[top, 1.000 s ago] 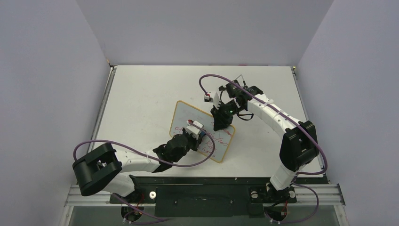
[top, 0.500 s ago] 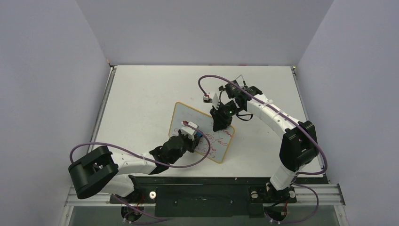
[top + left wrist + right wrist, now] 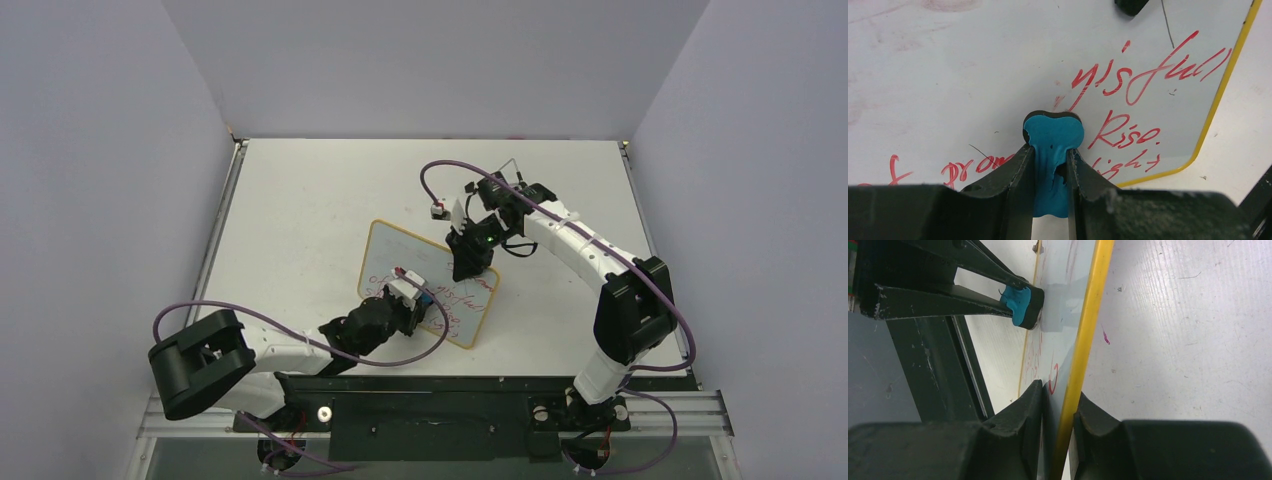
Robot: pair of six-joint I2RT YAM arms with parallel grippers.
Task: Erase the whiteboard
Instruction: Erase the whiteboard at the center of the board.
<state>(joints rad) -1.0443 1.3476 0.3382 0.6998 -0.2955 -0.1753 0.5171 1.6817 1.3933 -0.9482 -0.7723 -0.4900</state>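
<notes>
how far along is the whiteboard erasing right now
Done: the upper left of the small white whiteboard with thin yellowish frame is blank in the left wrist view, apart from faint pink smears. In hand: the left fingers squeeze the blue-and-black foam eraser block against the board, while the right fingers clamp the board's edge. Left: red handwritten lines beside and below the eraser.

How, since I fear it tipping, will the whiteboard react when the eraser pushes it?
Probably stiff: the whiteboard looks flat under the eraser. Likely light and apt to slide or tip, being thin; the right gripper pinching its yellow edge should steady it while the left gripper presses the eraser.
</notes>
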